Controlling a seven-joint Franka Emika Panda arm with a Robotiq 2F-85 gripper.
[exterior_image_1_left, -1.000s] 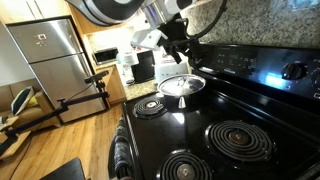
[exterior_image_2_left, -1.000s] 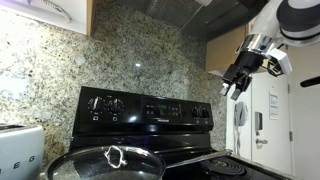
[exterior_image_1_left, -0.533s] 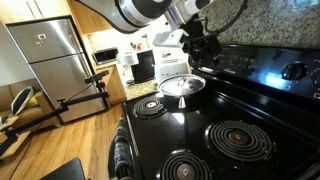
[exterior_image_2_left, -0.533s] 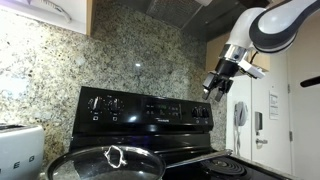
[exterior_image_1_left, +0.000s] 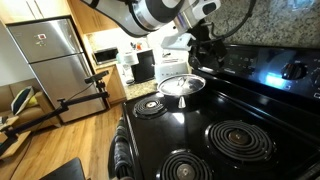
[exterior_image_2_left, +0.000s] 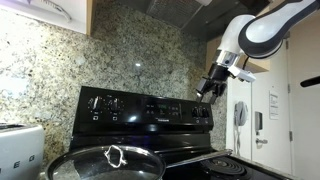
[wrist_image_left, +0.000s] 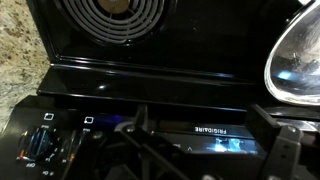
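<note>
- My gripper hangs in the air just in front of the stove's control panel, near the knobs at one end.
- Fingers are spread and released, with nothing between them.
- In the wrist view the panel fills the lower half and its display is lit.
- A glass lid sits on the stovetop near me, not touching.
- A coil burner lies beyond the panel.

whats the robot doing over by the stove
The gripper hovers open and empty just above the control panel at the back of the black stove, touching nothing as far as I can see. A glass-lidded pan sits on a burner nearby, untouched.
</note>
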